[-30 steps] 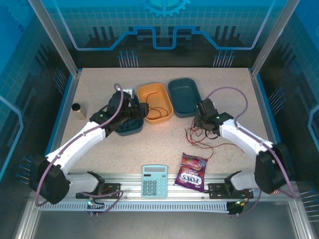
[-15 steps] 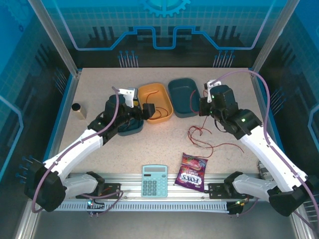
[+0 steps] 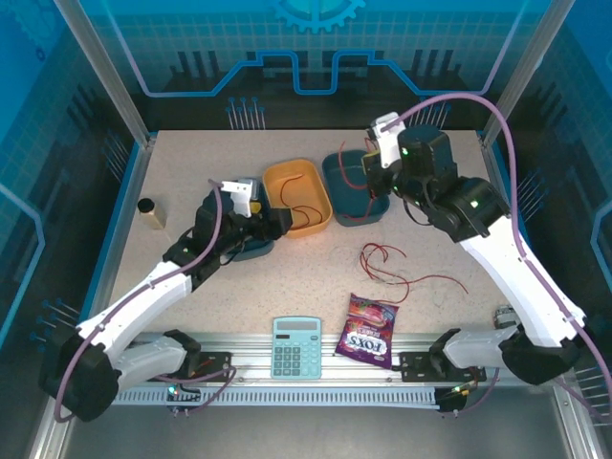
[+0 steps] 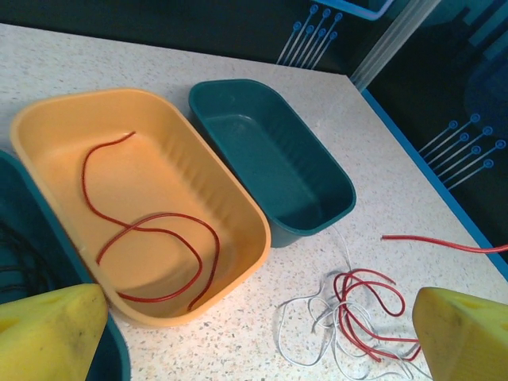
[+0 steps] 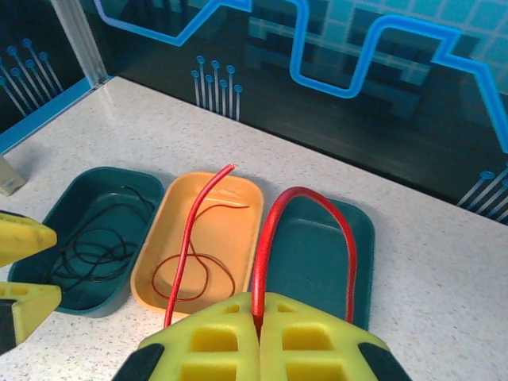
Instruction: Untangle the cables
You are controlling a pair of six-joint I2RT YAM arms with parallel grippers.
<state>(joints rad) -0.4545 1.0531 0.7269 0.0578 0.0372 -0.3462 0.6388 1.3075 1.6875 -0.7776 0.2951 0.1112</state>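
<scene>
Nearer than the orange tray (image 3: 287,182) and to its right, a loose red cable (image 4: 353,317) and a white cable (image 4: 305,321) lie tangled. Just left of the tray the left gripper (image 4: 254,341) hangs spread wide, and inside the tray a second red cable (image 4: 159,230) coils; right of it and farther back the right gripper (image 5: 259,317) pinches a third red cable (image 5: 349,246)

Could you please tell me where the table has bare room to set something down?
Bare: the far strip behind the orange bin and teal bin, and the patch between the orange bin and the calculator. Crowded: beyond the candy bag, where the red cable and white cable sprawl.
</scene>
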